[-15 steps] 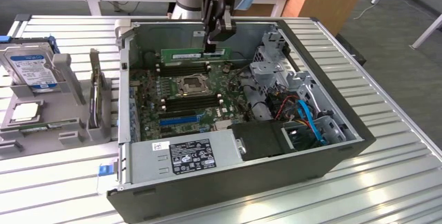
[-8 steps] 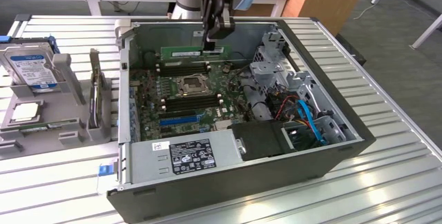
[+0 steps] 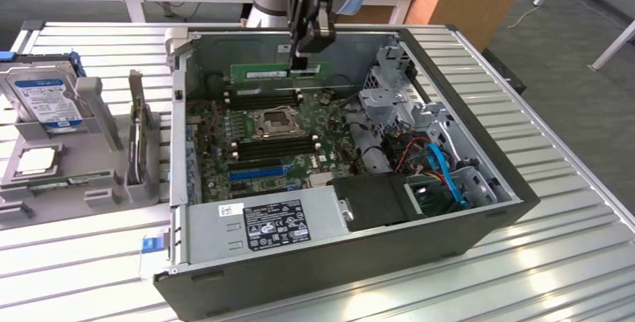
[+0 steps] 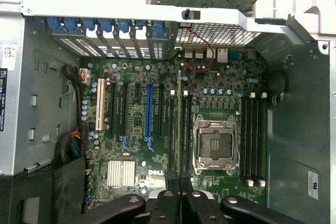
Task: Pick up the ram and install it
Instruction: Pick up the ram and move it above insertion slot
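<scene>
At the exterior view's left, on the slatted metal table [image 3: 79, 262]: a hard drive [image 3: 44, 99] standing in a grey holder, a processor [image 3: 37, 161] lying flat nearer, and an expansion card [image 3: 139, 140] upright on edge.

Centre: open computer case [image 3: 178, 151]; motherboard [image 3: 218, 181] with empty processor socket [image 3: 274, 122]; power supply [image 3: 268, 225] along the near side.

Top centre: gripper [image 3: 300, 60], jaws narrow, clamped on the ram [image 3: 268, 73]. The ram hangs level over the near memory slots, apart from them.

Right: metal drive cage [image 3: 397, 106]; blue cable [image 3: 442, 169].
</scene>
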You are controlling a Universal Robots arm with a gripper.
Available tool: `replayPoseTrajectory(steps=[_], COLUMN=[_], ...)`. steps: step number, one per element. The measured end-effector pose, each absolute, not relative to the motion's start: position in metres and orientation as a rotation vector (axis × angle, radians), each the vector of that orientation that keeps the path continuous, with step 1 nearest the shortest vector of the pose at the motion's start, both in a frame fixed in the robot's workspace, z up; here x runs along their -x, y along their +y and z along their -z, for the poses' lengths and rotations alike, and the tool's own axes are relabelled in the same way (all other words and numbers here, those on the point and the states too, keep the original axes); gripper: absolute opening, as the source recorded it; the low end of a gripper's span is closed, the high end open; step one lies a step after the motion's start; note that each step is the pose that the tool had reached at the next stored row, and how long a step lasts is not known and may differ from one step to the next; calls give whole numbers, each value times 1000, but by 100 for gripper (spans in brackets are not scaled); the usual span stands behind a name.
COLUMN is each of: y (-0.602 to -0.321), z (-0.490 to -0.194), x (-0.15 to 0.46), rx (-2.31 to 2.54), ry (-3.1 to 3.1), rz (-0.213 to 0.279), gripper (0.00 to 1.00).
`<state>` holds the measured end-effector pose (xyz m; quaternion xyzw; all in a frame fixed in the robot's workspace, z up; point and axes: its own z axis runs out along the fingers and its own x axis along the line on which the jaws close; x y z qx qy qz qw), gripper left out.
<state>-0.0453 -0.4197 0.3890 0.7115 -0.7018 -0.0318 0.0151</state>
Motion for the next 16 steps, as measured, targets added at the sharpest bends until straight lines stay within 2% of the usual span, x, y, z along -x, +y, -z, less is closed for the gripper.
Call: replayPoseTrajectory(steps=[11, 16], y=[-417, -416], z=[-389, -387], x=[45, 45], rx=[-2214, -2225], ry=[-2184, -2193], rz=[99, 114], gripper=[12, 12])
